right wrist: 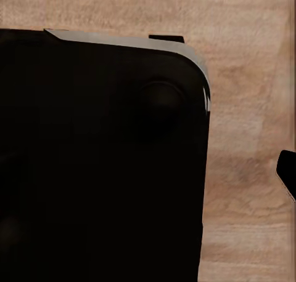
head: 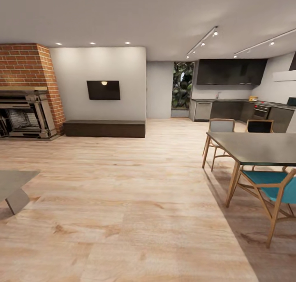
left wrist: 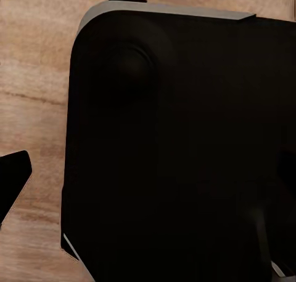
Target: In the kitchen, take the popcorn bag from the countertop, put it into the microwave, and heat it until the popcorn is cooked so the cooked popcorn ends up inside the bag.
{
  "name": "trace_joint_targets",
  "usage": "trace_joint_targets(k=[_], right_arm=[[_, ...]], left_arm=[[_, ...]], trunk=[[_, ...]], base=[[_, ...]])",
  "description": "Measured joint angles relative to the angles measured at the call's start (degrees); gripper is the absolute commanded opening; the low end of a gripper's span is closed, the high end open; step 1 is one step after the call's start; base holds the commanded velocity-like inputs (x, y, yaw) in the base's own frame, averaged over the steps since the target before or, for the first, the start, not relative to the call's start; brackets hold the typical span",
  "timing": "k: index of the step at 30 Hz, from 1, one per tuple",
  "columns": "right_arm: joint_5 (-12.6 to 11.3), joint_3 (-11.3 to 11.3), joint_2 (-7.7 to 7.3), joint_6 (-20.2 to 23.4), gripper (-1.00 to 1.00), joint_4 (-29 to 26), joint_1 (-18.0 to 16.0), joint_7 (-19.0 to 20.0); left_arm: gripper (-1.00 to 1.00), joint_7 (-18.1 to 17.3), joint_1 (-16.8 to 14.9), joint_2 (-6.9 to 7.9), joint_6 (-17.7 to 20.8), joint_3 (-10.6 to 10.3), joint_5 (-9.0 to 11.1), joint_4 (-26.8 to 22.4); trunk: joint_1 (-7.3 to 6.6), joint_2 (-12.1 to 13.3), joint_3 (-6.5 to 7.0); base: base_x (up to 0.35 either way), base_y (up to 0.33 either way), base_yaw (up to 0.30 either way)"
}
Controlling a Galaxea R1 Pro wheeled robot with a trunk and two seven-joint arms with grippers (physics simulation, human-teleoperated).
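While your head camera looks across an open room, note on the left a brick fireplace (head: 25,91), partly cut by the frame edge, and a grey slab corner (head: 14,183) cropped at the lower left. A dark wall screen (head: 103,90) hangs above a low dark bench (head: 104,128) on the wooden floor (head: 123,199). Further right, a dining table (head: 255,147) with chairs, one teal (head: 273,187), runs out of frame. Behind it, far off, lies the kitchen: the worktop (head: 230,100) tops dark cabinets, and a pale box at the right edge may be the microwave (head: 291,101), too small to confirm. You cannot make out the popcorn bag at this distance. Both wrist views face a black rounded body (left wrist: 179,146) over floorboards; whether either pincer is wide or narrow, you cannot tell.
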Motion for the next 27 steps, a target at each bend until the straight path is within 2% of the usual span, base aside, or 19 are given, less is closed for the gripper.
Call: trace_joint_targets(k=[27], right_arm=[[0.0, 0.0, 0.09, 0.0, 1.0, 0.0, 0.0, -0.2]], left_arm=[[1.0, 0.0, 0.0, -0.09, -0.6, 0.0, -0.1, 0.0]], trunk=[[0.0, 0.0, 0.0]], base=[[0.324, 0.0, 0.0]])
